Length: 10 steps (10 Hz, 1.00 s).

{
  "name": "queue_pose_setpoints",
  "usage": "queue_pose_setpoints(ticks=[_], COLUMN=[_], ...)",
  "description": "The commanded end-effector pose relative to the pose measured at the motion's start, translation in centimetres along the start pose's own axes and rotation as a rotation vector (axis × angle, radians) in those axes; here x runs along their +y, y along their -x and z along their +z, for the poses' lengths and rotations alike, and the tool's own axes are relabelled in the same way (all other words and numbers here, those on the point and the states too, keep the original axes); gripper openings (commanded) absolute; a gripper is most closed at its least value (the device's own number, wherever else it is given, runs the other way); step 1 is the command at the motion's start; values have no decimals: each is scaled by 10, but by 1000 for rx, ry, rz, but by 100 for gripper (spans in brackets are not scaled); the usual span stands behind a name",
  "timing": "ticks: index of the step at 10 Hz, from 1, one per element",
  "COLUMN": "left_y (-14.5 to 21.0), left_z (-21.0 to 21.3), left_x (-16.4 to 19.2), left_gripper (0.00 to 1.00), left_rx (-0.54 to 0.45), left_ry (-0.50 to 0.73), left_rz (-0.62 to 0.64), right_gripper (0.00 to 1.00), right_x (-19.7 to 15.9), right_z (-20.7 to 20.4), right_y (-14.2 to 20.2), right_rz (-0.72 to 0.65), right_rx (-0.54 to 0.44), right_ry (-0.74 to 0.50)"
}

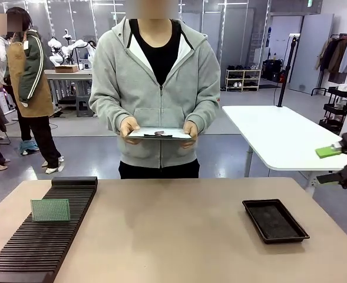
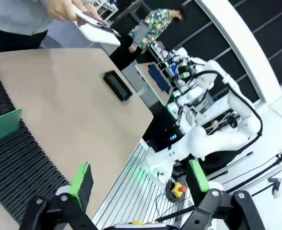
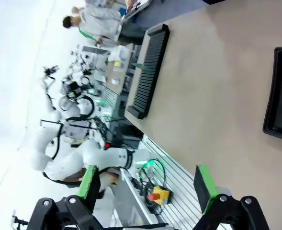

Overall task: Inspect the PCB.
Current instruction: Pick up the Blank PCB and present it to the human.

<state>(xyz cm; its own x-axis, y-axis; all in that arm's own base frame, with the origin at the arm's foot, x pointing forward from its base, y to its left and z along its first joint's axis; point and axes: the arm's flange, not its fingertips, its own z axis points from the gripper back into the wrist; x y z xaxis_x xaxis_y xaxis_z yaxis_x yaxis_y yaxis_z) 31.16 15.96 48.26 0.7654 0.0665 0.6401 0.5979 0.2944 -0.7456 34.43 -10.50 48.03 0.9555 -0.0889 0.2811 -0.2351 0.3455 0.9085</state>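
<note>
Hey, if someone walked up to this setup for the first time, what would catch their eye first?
Probably the person in a grey hoodie at the far side, holding a grey clipboard in both hands. Next, the bright green PCB standing upright in the black slotted rack on the table's left, and the black tray on its right. The right end effector hangs open at the front view's right edge.

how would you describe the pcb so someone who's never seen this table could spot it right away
Start at the tan table, go to the black ribbed rack along the robot's left side. Standing on edge in its slots is the PCB, a small thin board. It is the only green, finely dotted thing there; the tray on the other side is black and lies flat.
</note>
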Motion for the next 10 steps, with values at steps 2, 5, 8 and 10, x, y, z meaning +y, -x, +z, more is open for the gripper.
queue_pose_setpoints(ticks=[2, 5, 8, 10], left_y=[-2, 9, 17, 17], left_z=[28, 52, 68, 69], left_x=[24, 37, 41, 38], left_gripper=[100, 100, 100, 100], left_rx=[-44, -97, -126, -119], left_ry=[-10, -48, -80, -108], left_rz=[45, 87, 113, 104], right_gripper=[100, 100, 100, 100], right_x=[-27, -42, -43, -43], right_z=[24, 41, 39, 38], right_y=[19, 37, 38, 38], right_rz=[-21, -32, -31, -33], right_rx=[-81, -124, -125, -122], right_ry=[-109, -125, -131, -124])
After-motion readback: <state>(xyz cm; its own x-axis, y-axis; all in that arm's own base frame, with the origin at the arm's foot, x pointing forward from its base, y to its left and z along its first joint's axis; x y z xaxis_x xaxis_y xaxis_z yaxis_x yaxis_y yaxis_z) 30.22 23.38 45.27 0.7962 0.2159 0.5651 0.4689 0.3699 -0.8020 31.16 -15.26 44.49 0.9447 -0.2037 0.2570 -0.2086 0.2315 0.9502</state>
